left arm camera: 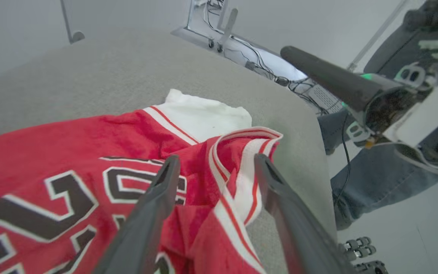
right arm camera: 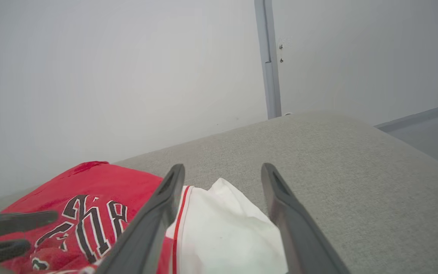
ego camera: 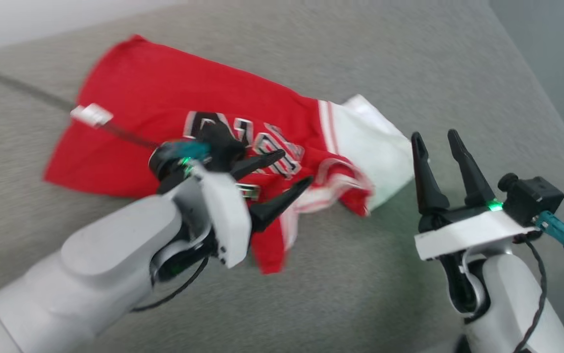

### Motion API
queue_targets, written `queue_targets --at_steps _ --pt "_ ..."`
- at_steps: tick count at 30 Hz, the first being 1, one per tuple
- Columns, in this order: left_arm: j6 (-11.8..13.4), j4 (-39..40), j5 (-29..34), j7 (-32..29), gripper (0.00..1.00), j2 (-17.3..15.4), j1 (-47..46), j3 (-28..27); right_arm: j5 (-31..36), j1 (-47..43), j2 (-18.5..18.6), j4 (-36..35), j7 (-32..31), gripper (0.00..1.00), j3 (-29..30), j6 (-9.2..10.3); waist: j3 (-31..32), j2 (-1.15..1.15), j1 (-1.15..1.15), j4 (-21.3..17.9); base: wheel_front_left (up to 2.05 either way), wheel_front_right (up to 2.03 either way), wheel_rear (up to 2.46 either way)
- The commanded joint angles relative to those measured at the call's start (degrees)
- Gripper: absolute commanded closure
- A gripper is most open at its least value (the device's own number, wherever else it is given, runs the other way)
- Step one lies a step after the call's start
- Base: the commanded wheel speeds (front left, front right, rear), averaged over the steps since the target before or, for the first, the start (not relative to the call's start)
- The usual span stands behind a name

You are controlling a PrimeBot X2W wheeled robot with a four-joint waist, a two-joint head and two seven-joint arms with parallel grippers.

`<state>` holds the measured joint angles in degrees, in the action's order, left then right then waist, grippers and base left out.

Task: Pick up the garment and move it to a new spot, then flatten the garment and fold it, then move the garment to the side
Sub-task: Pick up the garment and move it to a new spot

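The garment (ego camera: 164,98), a red jersey with a white sleeve (ego camera: 370,142) and black white-edged letters, lies crumpled on the grey cushioned surface (ego camera: 360,274). My left gripper (ego camera: 295,167) hovers open just over its bunched neck end. In the left wrist view the striped neck trim (left arm camera: 242,152) lies below and between the spread fingers of the left gripper (left arm camera: 217,160). My right gripper (ego camera: 434,136) stands open to the right of the white sleeve, fingers pointing up, holding nothing. In the right wrist view the right gripper (right arm camera: 222,168) frames the white sleeve (right arm camera: 222,228).
The grey surface drops off at its right edge (left arm camera: 318,160). Beyond that edge stand a person's legs in jeans (left arm camera: 375,179), with cables and a metal frame (left arm camera: 242,45) on the floor. A pale wall (right arm camera: 127,76) rises behind the surface.
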<state>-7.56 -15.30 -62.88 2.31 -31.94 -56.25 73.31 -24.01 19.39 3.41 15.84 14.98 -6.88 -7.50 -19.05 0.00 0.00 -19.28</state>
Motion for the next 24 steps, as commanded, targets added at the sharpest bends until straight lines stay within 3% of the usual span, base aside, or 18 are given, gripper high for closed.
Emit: queue_targets --at_steps 1,5,9,16,24 --pt "0.16 -0.68 -1.08 2.77 0.00 -0.37 2.13 -0.01 0.73 -0.72 0.91 0.51 0.29 0.00 0.54 0.02 4.27 0.00 0.00 4.81 0.00 0.00 0.00" --pt "0.16 -4.87 -4.96 11.11 0.00 -0.35 8.16 -1.64 1.78 -2.20 2.75 1.89 0.29 0.00 1.50 0.01 7.19 0.00 0.00 9.38 0.00 0.00 0.00" --pt "0.14 -11.42 -5.00 12.86 0.00 0.85 15.26 -6.81 2.38 -4.03 4.56 3.04 0.29 0.00 2.82 0.02 9.71 0.00 0.00 13.59 0.00 0.00 0.00" --pt "1.93 -16.58 4.66 12.93 0.00 4.46 30.80 -28.77 2.34 -7.80 6.33 3.18 0.29 0.00 4.56 0.02 12.89 0.00 0.00 18.30 0.00 0.00 0.00" --pt "2.78 -10.71 21.25 12.95 0.00 9.74 48.55 -53.30 2.34 -13.37 5.81 1.82 0.29 0.00 8.42 0.02 15.45 0.00 0.00 20.05 0.00 0.00 0.00"
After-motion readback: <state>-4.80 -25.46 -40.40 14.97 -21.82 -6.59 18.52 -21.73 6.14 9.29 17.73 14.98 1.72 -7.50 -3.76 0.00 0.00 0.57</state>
